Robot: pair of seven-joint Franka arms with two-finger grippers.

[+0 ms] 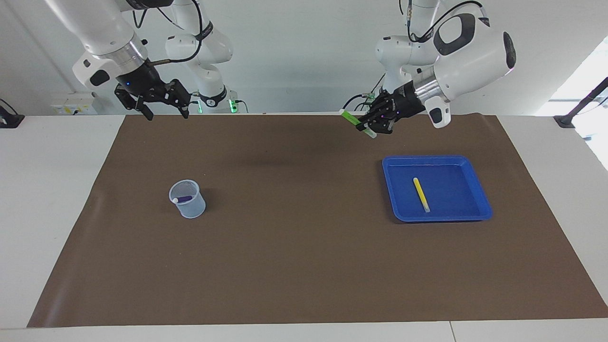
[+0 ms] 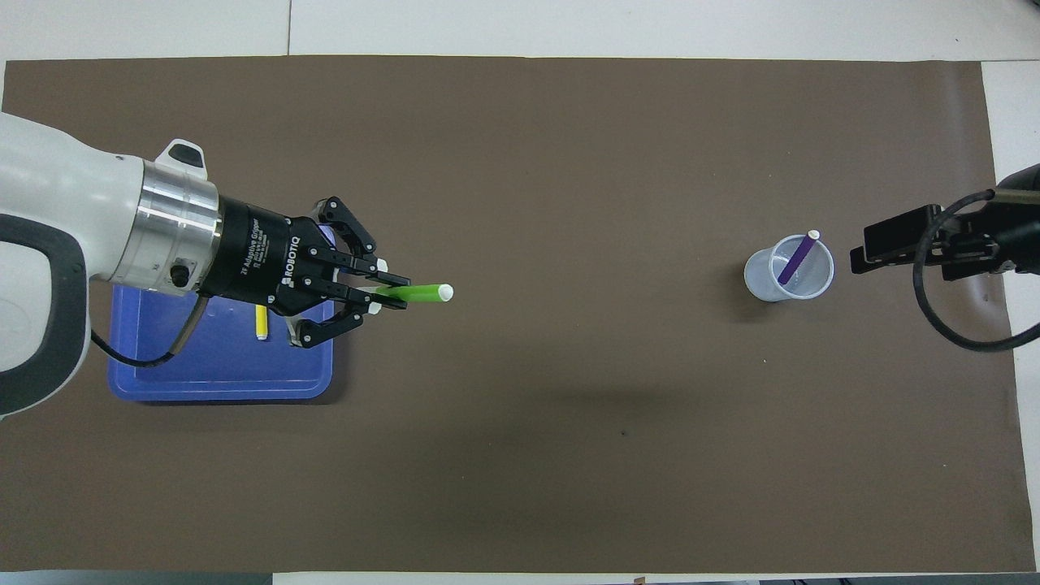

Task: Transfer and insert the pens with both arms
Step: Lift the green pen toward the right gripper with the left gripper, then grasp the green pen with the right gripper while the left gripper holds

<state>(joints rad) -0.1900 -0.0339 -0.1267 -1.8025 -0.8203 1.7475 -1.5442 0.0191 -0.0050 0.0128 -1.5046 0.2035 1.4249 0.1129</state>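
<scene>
The left gripper (image 1: 373, 127) pinches the green pen (image 2: 416, 293) in the air, beside the blue tray (image 1: 480, 197), where the yellow pen (image 1: 421, 194) lies. The right gripper (image 1: 166, 113), fingers spread, hangs over the mat (image 1: 304, 266); the clear cup (image 1: 189, 207) holds the purple pen (image 2: 796, 258).

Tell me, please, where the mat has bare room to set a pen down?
Bare mat runs between the cup holding the purple pen and the blue tray holding the yellow pen. The left gripper holds the green pen up beside the tray.

"ROBOTIQ", "2F Adaptive Gripper", left end effector (image 2: 382, 294)
</scene>
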